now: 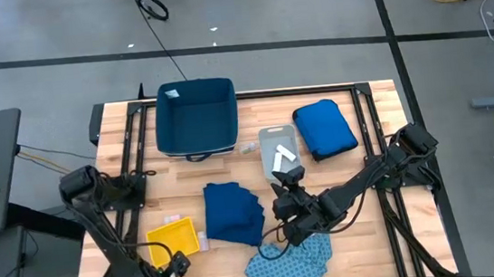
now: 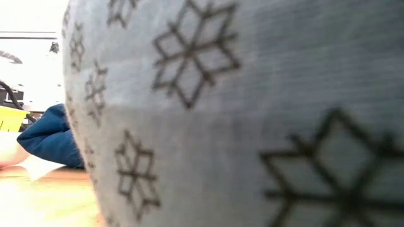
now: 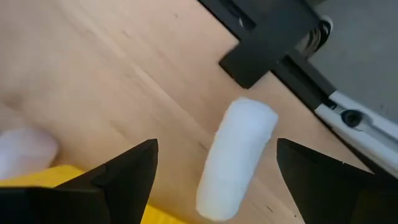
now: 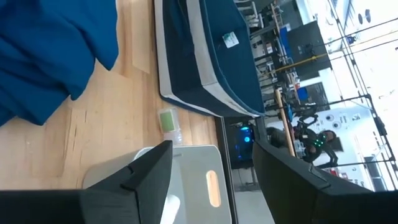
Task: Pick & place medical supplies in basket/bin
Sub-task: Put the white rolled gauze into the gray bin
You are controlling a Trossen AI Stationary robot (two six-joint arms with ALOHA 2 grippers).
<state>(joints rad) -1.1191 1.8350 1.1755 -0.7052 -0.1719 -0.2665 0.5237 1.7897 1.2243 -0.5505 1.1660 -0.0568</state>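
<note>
The left gripper, fingers spread wide (nothing held), hangs over a white roll lying on the bench beside the yellow tray; the right gripper gapes empty.

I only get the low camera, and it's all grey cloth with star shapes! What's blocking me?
Observer: The patterned cloth lies bunched at the table's front edge, right in front of that camera.
Operator: Is a gripper holding it?
Observer: No. The right gripper is open and empty, pointing over the grey tray.
Operator: Where's the other one?
Observer: The left gripper is open above a white roll lying on the wood beside the yellow tray.
</note>
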